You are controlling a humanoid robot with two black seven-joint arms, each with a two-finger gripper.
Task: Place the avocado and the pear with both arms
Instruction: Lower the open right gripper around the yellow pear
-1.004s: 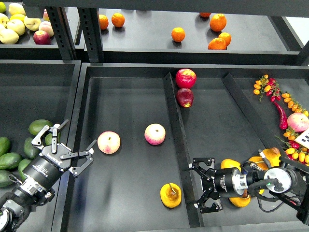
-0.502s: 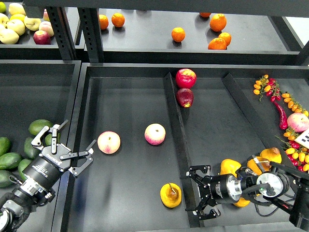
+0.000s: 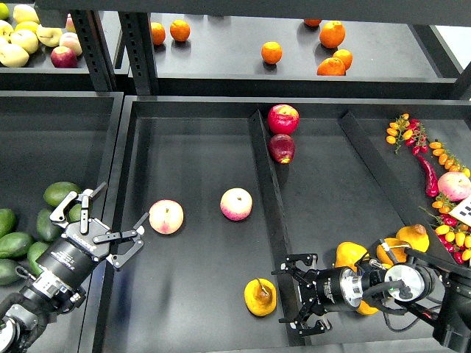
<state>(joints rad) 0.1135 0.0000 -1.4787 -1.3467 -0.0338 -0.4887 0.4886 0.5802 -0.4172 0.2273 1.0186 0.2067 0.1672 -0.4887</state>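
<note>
The pear [image 3: 260,296] is lying near the front edge of the desk, in the middle tray [image 3: 199,309], just left of the divider [image 3: 268,213]. The right gripper [image 3: 296,303] is hovering just beside it on the right, over the divider, fingers spread open and holding nothing.

The left gripper [image 3: 103,224] is standing open and empty at the left side of the desk, above the tray wall. The nearest avocado [image 3: 60,193] is lying just left of it, apart from the fingers; seven avocados are showing in the left tray.

Two peaches [image 3: 166,216] are sitting in the middle tray. Two red apples [image 3: 282,119] are resting against the divider towards the far edge. Seven oranges [image 3: 271,52] are counted on the back shelf.
</note>
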